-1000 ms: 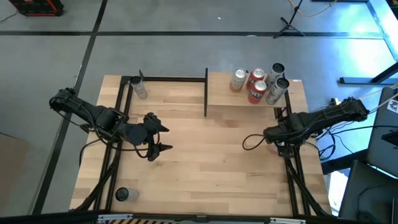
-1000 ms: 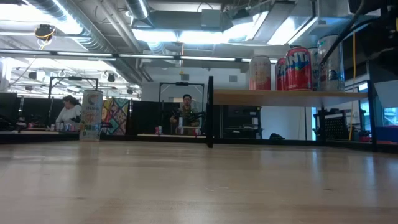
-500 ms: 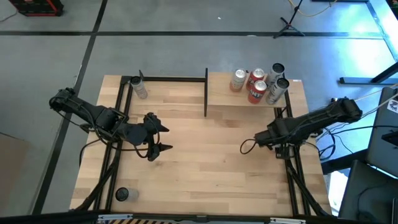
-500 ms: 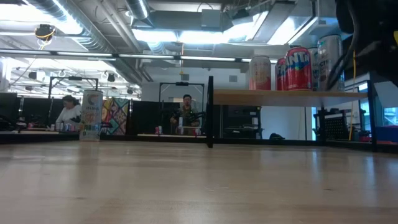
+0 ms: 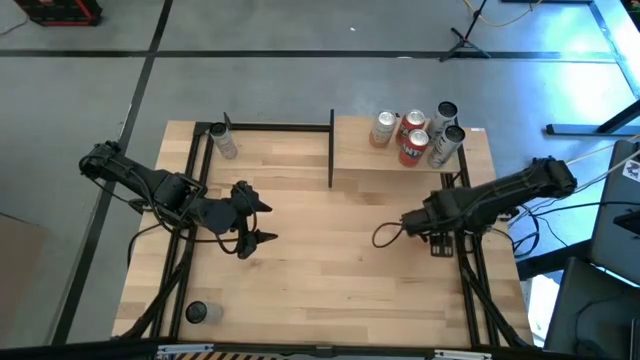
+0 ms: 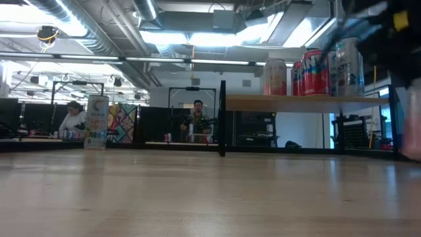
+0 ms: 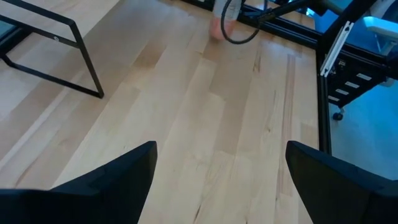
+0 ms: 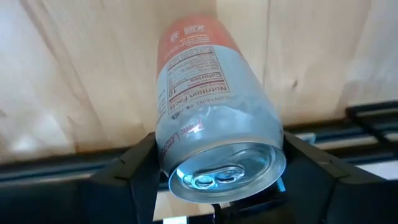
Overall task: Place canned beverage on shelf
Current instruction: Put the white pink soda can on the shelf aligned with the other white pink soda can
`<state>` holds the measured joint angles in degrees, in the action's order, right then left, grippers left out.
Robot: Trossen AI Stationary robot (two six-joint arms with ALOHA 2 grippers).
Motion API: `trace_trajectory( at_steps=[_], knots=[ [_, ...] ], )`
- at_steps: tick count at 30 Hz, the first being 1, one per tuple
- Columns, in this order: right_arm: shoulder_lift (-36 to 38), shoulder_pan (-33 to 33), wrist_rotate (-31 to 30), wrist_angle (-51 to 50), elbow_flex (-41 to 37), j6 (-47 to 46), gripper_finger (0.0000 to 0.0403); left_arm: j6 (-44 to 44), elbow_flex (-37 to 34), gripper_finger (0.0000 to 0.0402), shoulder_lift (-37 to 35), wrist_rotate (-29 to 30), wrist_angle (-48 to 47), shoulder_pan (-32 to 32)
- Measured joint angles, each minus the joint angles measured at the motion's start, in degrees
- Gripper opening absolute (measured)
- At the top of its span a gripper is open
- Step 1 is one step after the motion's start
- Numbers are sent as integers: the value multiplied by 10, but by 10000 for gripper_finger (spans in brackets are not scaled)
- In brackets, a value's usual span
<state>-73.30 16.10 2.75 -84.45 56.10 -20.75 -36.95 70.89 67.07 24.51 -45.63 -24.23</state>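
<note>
My right gripper (image 5: 408, 226) is over the table's right half, in front of the shelf, and is shut on a silver and salmon-pink can (image 8: 211, 106). The can also shows small in the left wrist view (image 7: 217, 22). The shelf (image 5: 395, 170), a light-wood board on black posts, stands at the far right and carries several upright cans (image 5: 412, 147) on its right part; it also shows in the low view (image 6: 309, 101). My left gripper (image 5: 265, 222) waits open and empty over the table's left half (image 7: 219, 152). My right gripper pinches the can between its two fingers, one on each opposite side of the wall, near the top end (image 8: 163, 163). The can lies along the fingers, its lid (image 8: 227, 171) toward the wrist and its base pointing away toward the tabletop. Whether the base touches the table I cannot tell.
One can (image 5: 222, 141) stands at the table's far left, seen also in the low view (image 6: 97, 122). Another can (image 5: 197, 313) stands near the front left corner. A black frame (image 5: 331, 150) borders the shelf's left end. A cable loop (image 5: 385, 236) hangs by my right gripper.
My right gripper has moved a little toward the table's middle and has shut on the can. In the low view the arm has come down into the picture on the right.
</note>
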Motion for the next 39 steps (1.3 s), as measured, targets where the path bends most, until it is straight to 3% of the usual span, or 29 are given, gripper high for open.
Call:
trace_trajectory(
  at_steps=[8,20,30,39],
  knots=[
    [-77,0,-50,21,105,33,250,0,0,345,0,-1,1,0],
    [-244,0,-54,51,217,124,249,0,0,345,0,-2,1,0],
    [-299,0,-63,46,271,183,255,0,0,345,0,-2,3,0],
    [-302,0,-72,58,325,176,328,0,0,345,0,-1,3,0]
  ],
)
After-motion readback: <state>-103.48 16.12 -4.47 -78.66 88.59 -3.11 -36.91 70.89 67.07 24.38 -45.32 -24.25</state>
